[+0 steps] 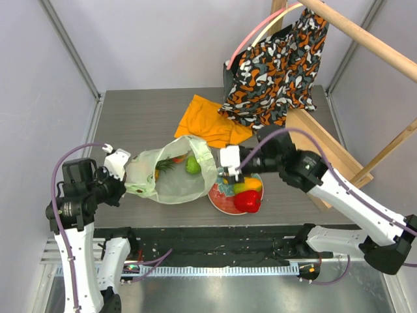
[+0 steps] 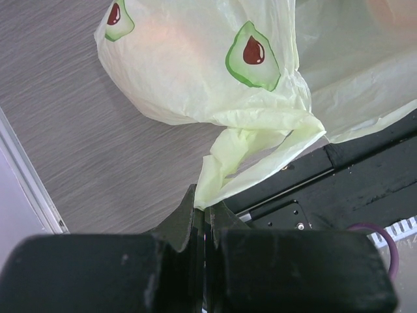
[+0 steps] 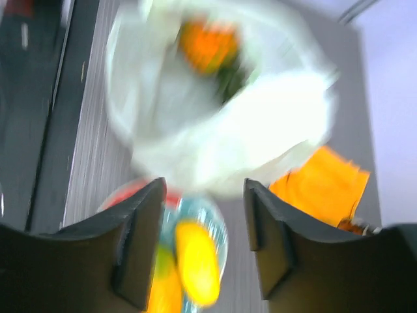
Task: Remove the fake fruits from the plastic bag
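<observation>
The pale-green plastic bag (image 1: 171, 173) lies open on the table, with avocado prints (image 2: 251, 55). Inside it I see the orange pineapple with its green crown (image 1: 171, 163) and a green round fruit (image 1: 193, 165). My left gripper (image 1: 124, 171) is shut on the bag's handle (image 2: 225, 179) at its left edge. My right gripper (image 1: 227, 171) is open and empty, above the plate's left rim beside the bag. On the red floral plate (image 1: 218, 199) lie a yellow mango (image 1: 240, 188) and a red pepper (image 1: 247, 202). The right wrist view is blurred; it shows the bag (image 3: 215, 124) and a mango (image 3: 195, 261).
An orange cloth (image 1: 210, 124) lies behind the bag. An orange-black patterned fabric bag (image 1: 277, 68) hangs from a wooden frame (image 1: 365, 36) at the back right. A black rail (image 1: 215, 238) runs along the table's near edge.
</observation>
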### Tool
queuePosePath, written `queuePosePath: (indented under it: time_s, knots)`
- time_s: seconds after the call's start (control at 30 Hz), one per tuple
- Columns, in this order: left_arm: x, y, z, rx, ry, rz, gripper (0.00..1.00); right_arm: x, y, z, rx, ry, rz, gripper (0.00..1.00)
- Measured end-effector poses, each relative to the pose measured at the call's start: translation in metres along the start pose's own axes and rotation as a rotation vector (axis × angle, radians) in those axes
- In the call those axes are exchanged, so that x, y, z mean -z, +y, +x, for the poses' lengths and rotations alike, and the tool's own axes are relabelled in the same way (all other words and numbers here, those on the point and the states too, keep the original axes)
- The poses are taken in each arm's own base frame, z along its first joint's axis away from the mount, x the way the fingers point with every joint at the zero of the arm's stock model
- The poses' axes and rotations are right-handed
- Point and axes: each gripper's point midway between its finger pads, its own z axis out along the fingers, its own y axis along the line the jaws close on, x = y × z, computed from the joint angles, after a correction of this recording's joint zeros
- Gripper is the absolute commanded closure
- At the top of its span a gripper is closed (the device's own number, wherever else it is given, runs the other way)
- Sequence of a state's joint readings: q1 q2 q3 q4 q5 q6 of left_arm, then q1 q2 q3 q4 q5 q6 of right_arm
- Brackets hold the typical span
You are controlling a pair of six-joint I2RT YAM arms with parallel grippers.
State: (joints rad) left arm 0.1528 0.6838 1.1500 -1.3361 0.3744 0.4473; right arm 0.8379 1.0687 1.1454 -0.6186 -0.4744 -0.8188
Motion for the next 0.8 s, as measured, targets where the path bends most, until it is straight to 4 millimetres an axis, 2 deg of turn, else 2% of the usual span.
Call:
queuePosePath:
  time_s: [0.1,0.17,0.23,0.3,0.43,0.53,0.6,0.7,0.8]
  knots:
    - [0.003,-0.002,0.0,0.004,-0.004,-0.001,1.0,-0.005,-0.04,-0.058,-0.052,-0.157,0.061,0.57]
    - [0.006,-0.003,-0.001,0.007,-0.015,-0.005,1.0,-0.014,-0.054,-0.077,-0.082,-0.219,0.065,0.59]
    - [0.009,-0.004,-0.003,0.011,-0.027,-0.01,1.0,-0.035,-0.062,-0.084,-0.113,-0.25,0.044,0.63]
    - [0.011,-0.004,-0.004,0.008,-0.035,-0.013,1.0,-0.063,-0.057,-0.078,-0.144,-0.244,0.0,0.65]
    - [0.011,-0.005,-0.004,0.013,-0.037,-0.015,1.0,-0.117,-0.025,-0.061,-0.183,-0.195,-0.119,0.65]
    - [0.012,-0.006,-0.004,0.02,-0.038,-0.015,1.0,-0.135,0.005,-0.06,-0.165,-0.176,-0.185,0.66]
    - [0.013,-0.006,-0.005,0.026,-0.043,-0.016,1.0,-0.141,0.016,-0.064,-0.151,-0.177,-0.199,0.65]
    - [0.016,-0.007,-0.008,0.026,-0.053,-0.018,1.0,-0.155,0.017,-0.068,-0.164,-0.171,-0.162,0.65]
    - [0.018,-0.007,-0.009,0.022,-0.063,-0.019,1.0,-0.181,0.0,-0.048,-0.227,-0.101,-0.064,0.64]
